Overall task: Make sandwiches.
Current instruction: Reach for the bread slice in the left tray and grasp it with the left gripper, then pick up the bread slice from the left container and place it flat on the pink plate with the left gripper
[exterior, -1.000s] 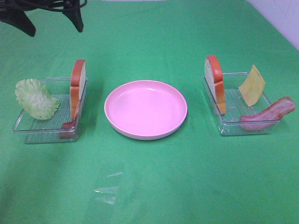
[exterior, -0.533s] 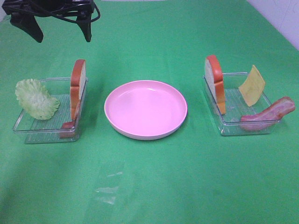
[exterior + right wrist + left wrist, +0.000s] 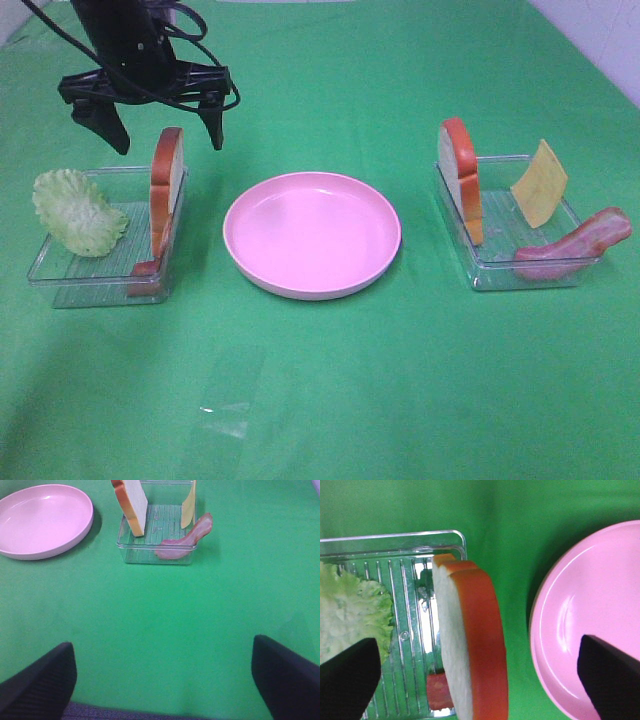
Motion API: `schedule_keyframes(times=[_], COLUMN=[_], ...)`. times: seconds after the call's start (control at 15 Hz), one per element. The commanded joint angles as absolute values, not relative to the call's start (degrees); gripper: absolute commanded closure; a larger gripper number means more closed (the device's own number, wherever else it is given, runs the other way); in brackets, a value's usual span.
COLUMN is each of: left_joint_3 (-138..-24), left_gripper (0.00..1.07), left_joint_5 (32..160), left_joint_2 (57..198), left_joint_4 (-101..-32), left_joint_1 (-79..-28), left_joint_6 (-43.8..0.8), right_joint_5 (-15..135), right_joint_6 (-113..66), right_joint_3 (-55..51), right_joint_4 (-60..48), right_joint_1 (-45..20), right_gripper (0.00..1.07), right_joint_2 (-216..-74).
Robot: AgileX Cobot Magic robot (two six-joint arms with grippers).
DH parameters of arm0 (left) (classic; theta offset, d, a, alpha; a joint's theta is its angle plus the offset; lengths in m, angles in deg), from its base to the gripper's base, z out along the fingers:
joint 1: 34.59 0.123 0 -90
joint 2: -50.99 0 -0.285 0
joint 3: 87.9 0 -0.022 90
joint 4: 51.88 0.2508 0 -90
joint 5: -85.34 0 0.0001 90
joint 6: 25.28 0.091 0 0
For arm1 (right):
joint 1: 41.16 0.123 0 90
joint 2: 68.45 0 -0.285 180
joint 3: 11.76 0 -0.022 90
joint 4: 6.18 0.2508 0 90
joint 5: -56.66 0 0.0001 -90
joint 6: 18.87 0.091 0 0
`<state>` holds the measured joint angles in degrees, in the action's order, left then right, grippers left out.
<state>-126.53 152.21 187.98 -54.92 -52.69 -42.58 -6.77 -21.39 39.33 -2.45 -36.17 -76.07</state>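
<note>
"Sandwich pieces point(image 3: 163, 225), where are they sitting?"

"Unstacked, in two clear trays. At the left of the frame the left tray point(image 3: 60, 282) is holding the lettuce point(image 3: 78, 212), which is leaning over its left rim. A bread slice point(image 3: 169, 170) is standing on edge along the right wall, with a red strip point(image 3: 145, 268) lying at its foot"

"And the left gripper point(image 3: 167, 142)?"

"It is hovering at the upper left, just above that slice. Its jaws are spreading wide, one finger on each side of the crust, and they are gripping nothing"

"What is lying in the middle?"

"The pink plate point(image 3: 312, 290) is sitting bare between the trays"

"And on the right?"

"The right tray point(image 3: 500, 278) is carrying the second bread slice point(image 3: 460, 180), upright against its left wall. The cheese square point(image 3: 540, 183) is leaning at the back, and the bacon point(image 3: 575, 245) is draping over the front right corner"

"Is the right gripper point(image 3: 162, 680) doing anything?"

"It is showing only in its wrist view. It is hanging over bare green cloth, well apart from the tray, with its jaws gaping and nothing between them"
</note>
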Motion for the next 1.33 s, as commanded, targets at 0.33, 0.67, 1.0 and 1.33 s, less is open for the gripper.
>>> schedule_keyframes(times=[0.33,0.67,1.0,1.33], left_joint_3=[-126.7,-126.7,-126.99,-127.05], left_gripper=[0.11,0.49,0.92,0.93], left_joint_5=[152.09,155.18,155.41,158.68], left_joint_2=[191.07,190.79,190.73,190.73], left_joint_4=[-56.98,-53.14,-51.88,-50.68], left_joint_1=[-53.04,-53.04,-52.98,-52.98], left_joint_6=[-43.16,-43.27,-43.27,-43.27], right_joint_5=[-6.54,-6.54,-6.54,-6.54], right_joint_6=[-21.16,-21.16,-21.16,-21.16], right_joint_3=[39.56,39.56,39.56,39.56], right_joint_4=[-2.97,-2.97,-2.97,-2.97], right_joint_1=[-36.52,-36.52,-36.52,-36.52], right_gripper=[0.14,0.14,0.14,0.14], right_joint_2=[-74.52,-74.52,-74.52,-74.52])
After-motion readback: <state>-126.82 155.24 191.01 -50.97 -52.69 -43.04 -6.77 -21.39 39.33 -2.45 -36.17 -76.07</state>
